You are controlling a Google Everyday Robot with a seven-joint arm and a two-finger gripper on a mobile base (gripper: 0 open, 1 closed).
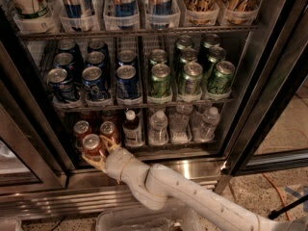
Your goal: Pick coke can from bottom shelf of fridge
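In the lower left of the frame, the coke can is seen clasped by the gripper, with one tan finger curved below it and the other pressed against its right side. The can is held at the front edge of the bottom shelf of the fridge, just ahead of two more red cans. It is red, tilted slightly, and its silver top and pull tab are visible.

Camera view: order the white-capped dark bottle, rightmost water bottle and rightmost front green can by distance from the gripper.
Gripper, on the coke can, lower left:
1. Dark bottle, just right.
2. Water bottle, far right.
3. Green can, shelf above, far right.
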